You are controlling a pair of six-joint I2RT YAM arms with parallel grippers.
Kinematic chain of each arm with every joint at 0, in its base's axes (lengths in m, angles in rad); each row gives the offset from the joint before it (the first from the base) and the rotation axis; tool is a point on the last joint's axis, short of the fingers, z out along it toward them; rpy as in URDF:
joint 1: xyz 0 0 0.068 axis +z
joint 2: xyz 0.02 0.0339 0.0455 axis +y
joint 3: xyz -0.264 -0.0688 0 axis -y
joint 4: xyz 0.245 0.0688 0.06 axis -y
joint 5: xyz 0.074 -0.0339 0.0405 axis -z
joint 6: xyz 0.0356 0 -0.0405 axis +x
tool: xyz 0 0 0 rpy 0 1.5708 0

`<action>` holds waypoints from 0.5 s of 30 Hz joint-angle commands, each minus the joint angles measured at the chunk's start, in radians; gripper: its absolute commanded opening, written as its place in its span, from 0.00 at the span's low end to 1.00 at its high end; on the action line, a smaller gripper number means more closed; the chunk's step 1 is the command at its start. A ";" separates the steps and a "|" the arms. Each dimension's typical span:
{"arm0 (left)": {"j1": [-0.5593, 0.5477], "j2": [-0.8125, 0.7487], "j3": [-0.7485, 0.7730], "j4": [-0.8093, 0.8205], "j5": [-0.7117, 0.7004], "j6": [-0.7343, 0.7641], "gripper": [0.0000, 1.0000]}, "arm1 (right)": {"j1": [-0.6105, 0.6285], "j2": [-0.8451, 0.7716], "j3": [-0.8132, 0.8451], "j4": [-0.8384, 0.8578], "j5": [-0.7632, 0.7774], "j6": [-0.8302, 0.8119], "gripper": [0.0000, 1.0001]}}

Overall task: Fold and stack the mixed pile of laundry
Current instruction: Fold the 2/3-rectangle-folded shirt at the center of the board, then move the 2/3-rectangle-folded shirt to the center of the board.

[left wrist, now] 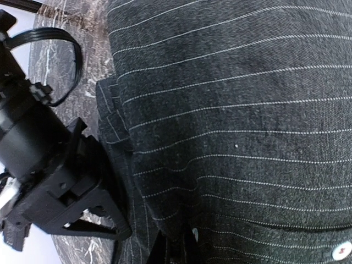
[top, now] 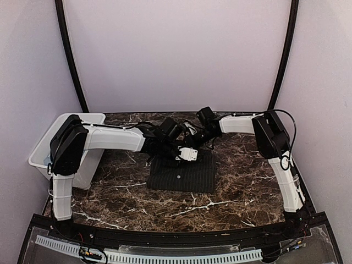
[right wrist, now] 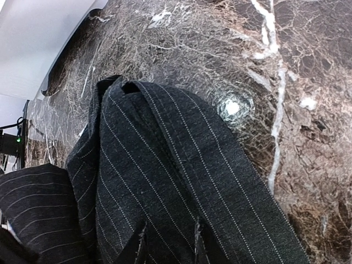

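Of the mixed laundry pile I see a black pinstriped shirt [top: 184, 173], lying as a folded rectangle in the middle of the marble table. Both grippers meet at its far edge. My left gripper [top: 176, 158] is shut, pinching shirt cloth [left wrist: 231, 137] between its fingertips at the bottom of the left wrist view [left wrist: 179, 250]. My right gripper [top: 191, 154] is open over the same shirt [right wrist: 165, 165], its fingertips [right wrist: 168, 245] apart. A white button [left wrist: 342, 251] shows on the cloth.
A white plastic bin [top: 41, 148] stands at the table's left edge beside the left arm. The right arm's black wrist [left wrist: 49, 181] sits close to the left gripper. Dark marble tabletop [top: 242, 187] surrounds the shirt.
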 commanded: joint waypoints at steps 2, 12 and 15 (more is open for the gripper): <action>-0.001 -0.002 -0.052 0.016 0.060 -0.011 0.01 | 0.010 -0.016 -0.050 0.010 -0.029 0.003 0.25; -0.143 -0.143 -0.263 -0.074 0.062 -0.175 0.01 | 0.046 -0.241 -0.246 0.058 0.023 0.055 0.40; -0.176 -0.223 -0.310 -0.088 0.096 -0.229 0.01 | 0.044 -0.293 -0.243 0.027 0.047 0.038 0.48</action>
